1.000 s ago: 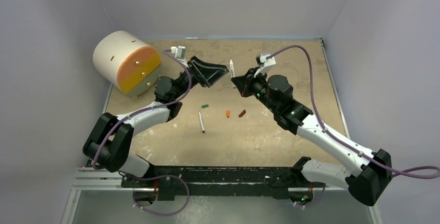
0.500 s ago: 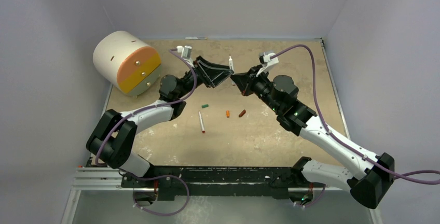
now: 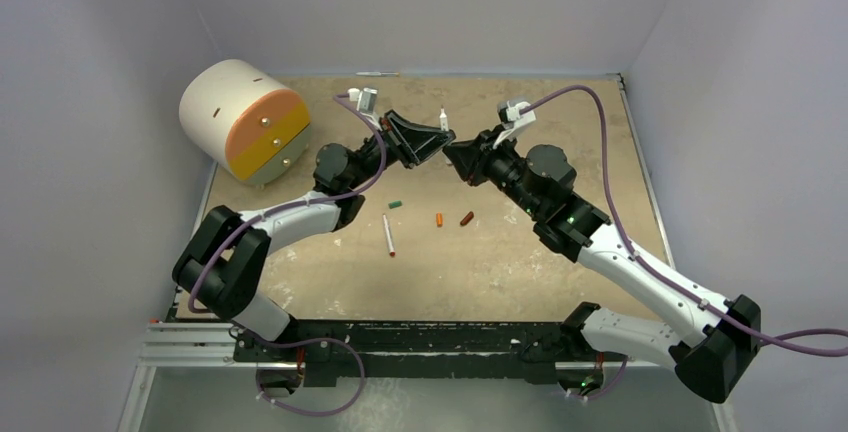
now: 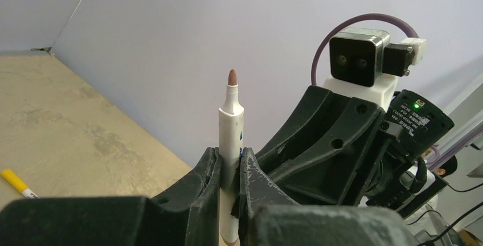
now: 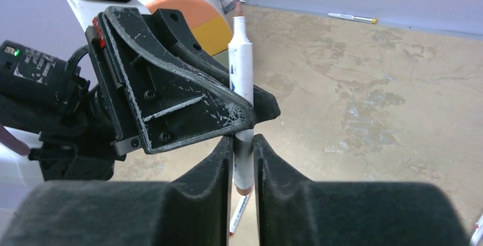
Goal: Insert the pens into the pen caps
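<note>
I judge this a handover: my left claw [image 4: 229, 163] and right claw [image 5: 243, 143] both pinch the upright pen [image 4: 232, 121], brown tip above my fingers, so next one releases before seeking the dark red cap [image 3: 467, 218] below.

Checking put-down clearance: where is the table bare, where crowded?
Bare: between the right arm and the wall, and the strip between the loose pen and the arm bases. Crowded: centre, where the left gripper and right gripper clamp one pen, three caps just nearer.
</note>
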Motion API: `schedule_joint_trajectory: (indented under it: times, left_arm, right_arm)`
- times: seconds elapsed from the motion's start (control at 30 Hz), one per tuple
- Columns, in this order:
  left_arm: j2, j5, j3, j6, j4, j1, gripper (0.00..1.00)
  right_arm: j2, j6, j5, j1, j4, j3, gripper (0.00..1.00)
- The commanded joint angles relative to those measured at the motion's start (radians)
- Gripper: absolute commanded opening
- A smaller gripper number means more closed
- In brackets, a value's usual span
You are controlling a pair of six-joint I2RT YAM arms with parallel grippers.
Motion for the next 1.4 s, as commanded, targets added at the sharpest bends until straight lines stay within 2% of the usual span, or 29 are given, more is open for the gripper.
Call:
schedule_joint_trajectory:
  times: [0.0, 0.1, 0.2, 0.33, 0.5, 0.53, 0.57, 0.67, 0.7, 0.87, 1.0, 1.07, 1.13, 1.17, 1.27, 1.3, 1.37]
  left_arm:
    - [0.003, -0.023, 0.041, -0.021, 0.079, -0.004, 0.0]
    - [0.009, -0.031, 0.045, -0.042, 0.1, -0.004, 0.0]
    - [0.012, -0.037, 0.05, -0.045, 0.101, -0.005, 0.0]
    - [0.014, -0.035, 0.06, -0.063, 0.117, -0.005, 0.0]
    - [0.013, -0.028, 0.062, -0.096, 0.149, -0.004, 0.0]
    - [0.013, -0.026, 0.063, -0.1, 0.15, -0.005, 0.0]
    - [0.013, -0.022, 0.062, -0.101, 0.15, -0.005, 0.02]
    - [0.018, -0.002, 0.06, -0.109, 0.152, -0.007, 0.18]
    - [0.02, -0.002, 0.056, -0.113, 0.156, -0.008, 0.21]
    - [0.023, -0.009, 0.036, -0.125, 0.18, -0.011, 0.23]
    - [0.023, -0.005, 0.03, -0.124, 0.18, -0.011, 0.17]
    - [0.024, -0.004, 0.028, -0.121, 0.181, -0.011, 0.0]
    - [0.026, -0.003, 0.027, -0.121, 0.184, -0.011, 0.0]
    - [0.026, -0.003, 0.026, -0.117, 0.183, -0.011, 0.0]
    - [0.014, -0.009, 0.032, -0.06, 0.104, 0.002, 0.0]
    - [0.002, -0.016, 0.034, -0.011, 0.053, 0.013, 0.0]
    - [-0.017, -0.03, 0.041, 0.065, -0.045, 0.04, 0.0]
  right_arm:
    - [-0.012, -0.012, -0.02, -0.005, 0.046, 0.033, 0.32]
    - [-0.017, -0.012, -0.033, -0.005, 0.047, 0.025, 0.41]
    - [-0.022, -0.012, -0.035, -0.005, 0.046, 0.016, 0.41]
    - [-0.024, -0.013, -0.03, -0.005, 0.043, 0.009, 0.33]
    - [-0.021, -0.011, -0.024, -0.005, 0.043, 0.009, 0.02]
    - [-0.023, -0.008, -0.019, -0.005, 0.044, 0.008, 0.0]
    - [-0.025, -0.006, -0.017, -0.005, 0.047, 0.007, 0.0]
    - [-0.032, -0.008, -0.009, -0.005, 0.064, 0.007, 0.0]
    - [-0.033, -0.009, -0.004, -0.005, 0.066, 0.008, 0.0]
    - [-0.032, -0.012, 0.012, -0.005, 0.075, 0.018, 0.0]
    - [-0.031, -0.005, 0.023, -0.005, 0.078, 0.013, 0.0]
    - [-0.031, -0.004, 0.022, -0.005, 0.079, 0.011, 0.0]
    - [-0.031, -0.003, 0.02, -0.005, 0.077, 0.008, 0.0]
    - [-0.032, -0.002, 0.02, -0.004, 0.073, 0.003, 0.06]
    - [-0.037, 0.008, 0.024, -0.004, 0.027, -0.017, 0.42]
    - [-0.04, 0.023, 0.033, -0.005, 0.003, -0.029, 0.49]
    - [-0.048, 0.062, 0.072, -0.005, -0.058, -0.064, 0.54]
